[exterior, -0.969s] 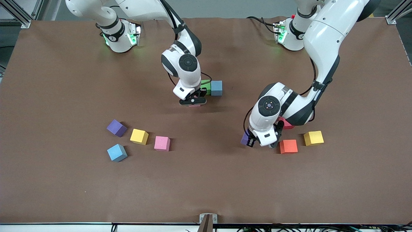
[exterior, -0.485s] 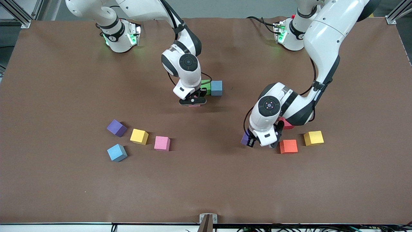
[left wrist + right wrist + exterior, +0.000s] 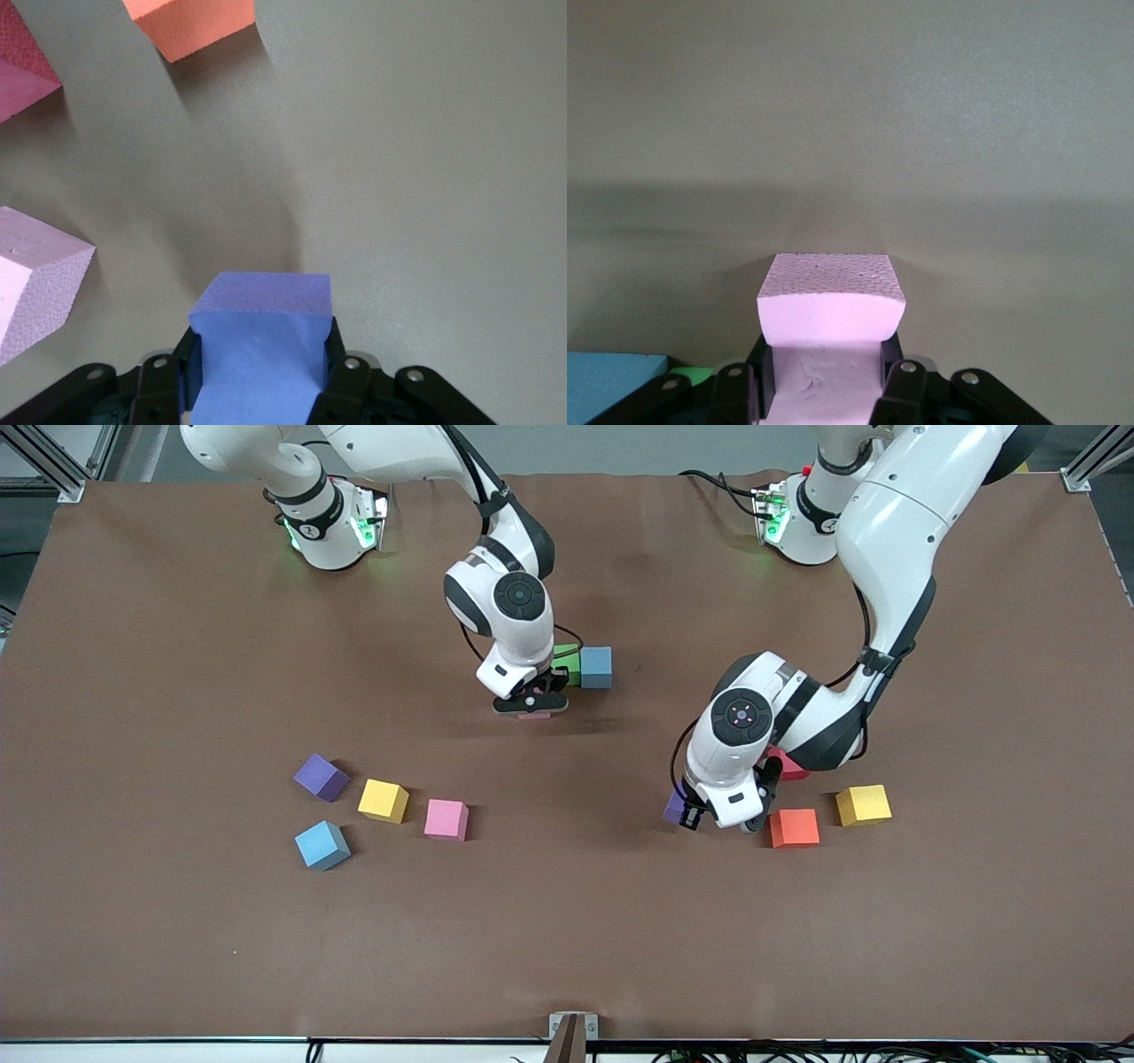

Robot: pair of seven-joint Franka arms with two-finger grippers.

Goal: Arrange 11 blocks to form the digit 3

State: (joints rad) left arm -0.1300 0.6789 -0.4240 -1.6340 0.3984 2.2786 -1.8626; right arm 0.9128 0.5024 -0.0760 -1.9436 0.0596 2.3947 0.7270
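Nothing's budged since a second ago: your right gripper [image 3: 530, 707] still pinches a pink block [image 3: 831, 305] beside the green block [image 3: 567, 664], and your left gripper [image 3: 719, 815] squeezes a purple block [image 3: 260, 332] near the orange block [image 3: 794, 827], probably next for the 3.

Open bench [image 3: 567, 921]: nearest the front camera.
Obstacles: orange block [image 3: 794, 827], red block [image 3: 790, 766] beside left gripper [image 3: 719, 815].

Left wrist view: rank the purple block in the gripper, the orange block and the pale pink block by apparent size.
1. purple block, clamped in the left gripper and nearest the lens, so its lead is unsure.
2-3. pale pink block and orange block: both cut off by the frame edge, unranked.
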